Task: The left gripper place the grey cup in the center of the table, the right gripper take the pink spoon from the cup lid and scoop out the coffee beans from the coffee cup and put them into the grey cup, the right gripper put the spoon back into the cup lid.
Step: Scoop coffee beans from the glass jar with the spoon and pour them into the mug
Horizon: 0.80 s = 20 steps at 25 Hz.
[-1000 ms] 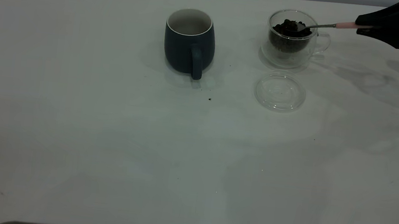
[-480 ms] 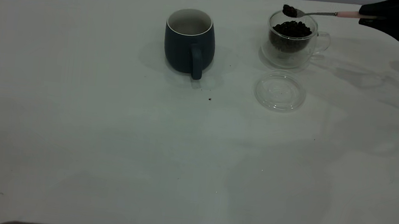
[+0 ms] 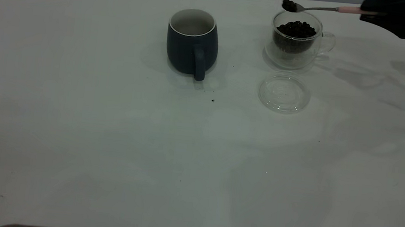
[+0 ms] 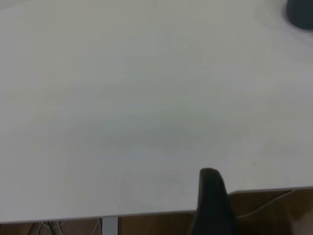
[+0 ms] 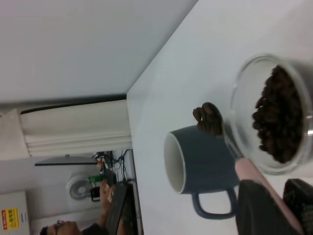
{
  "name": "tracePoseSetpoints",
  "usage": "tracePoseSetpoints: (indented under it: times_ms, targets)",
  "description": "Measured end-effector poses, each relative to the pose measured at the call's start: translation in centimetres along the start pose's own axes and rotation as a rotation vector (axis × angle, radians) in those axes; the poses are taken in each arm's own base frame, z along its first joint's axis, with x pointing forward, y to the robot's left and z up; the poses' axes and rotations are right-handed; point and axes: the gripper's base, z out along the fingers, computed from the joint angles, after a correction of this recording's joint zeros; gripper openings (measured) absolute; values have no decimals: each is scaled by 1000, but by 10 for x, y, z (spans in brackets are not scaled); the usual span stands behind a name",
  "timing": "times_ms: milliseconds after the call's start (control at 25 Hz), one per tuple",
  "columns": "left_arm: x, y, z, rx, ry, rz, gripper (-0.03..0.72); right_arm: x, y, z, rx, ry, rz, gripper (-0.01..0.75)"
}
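Beans [image 3: 290, 4] sit in a small heap on the bowl of the pink spoon [image 3: 321, 7], at the upper right of the exterior view. They are loose, light and oval, so I think they will roll off if the spoon tips or shakes. The spoon looks thin, stiff and light. The right gripper [image 3: 373, 13] has its jaws closed on the far end of the pink handle, so the long metal neck sticks out toward the cups. That is a good place to hold it, but the bowl can wobble a lot out there.

The spoon bowl hangs above the far left rim of the coffee cup [image 3: 296, 38], not touching it. The cup is clear glass, still nearly full of dark beans, and would break if knocked. The grey cup [image 3: 192, 41] stands upper middle, well apart to the left, handle facing the camera. It looks heavy and steady, with a wide white mouth for tipping beans in. The cup lid [image 3: 284, 91] lies flat just below the coffee cup, with nothing on it.

The table [image 3: 108, 148] is wide, white, flat and smooth, with a few dark specks. Spilled beans would likely stay close to where they land.

The left gripper [image 4: 212, 203] waits by the table edge in its wrist view, and I cannot tell how its jaws stand.

In the right wrist view a person [image 5: 105, 196] stands in the room beyond the table.
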Motion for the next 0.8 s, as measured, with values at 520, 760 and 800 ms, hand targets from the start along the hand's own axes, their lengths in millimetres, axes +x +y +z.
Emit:
tracePoseSetpoints:
  times_ms: [520,760,800]
  targets:
    - [0,0,0,-1,0,0,567,39,30,67,-53,117,-23,110]
    - [0,0,0,-1,0,-1,567,63,42,96,-56,178,-45,110]
    - [0,0,0,-1,0,-1,567,65,42,100,-45,182,-51,110]
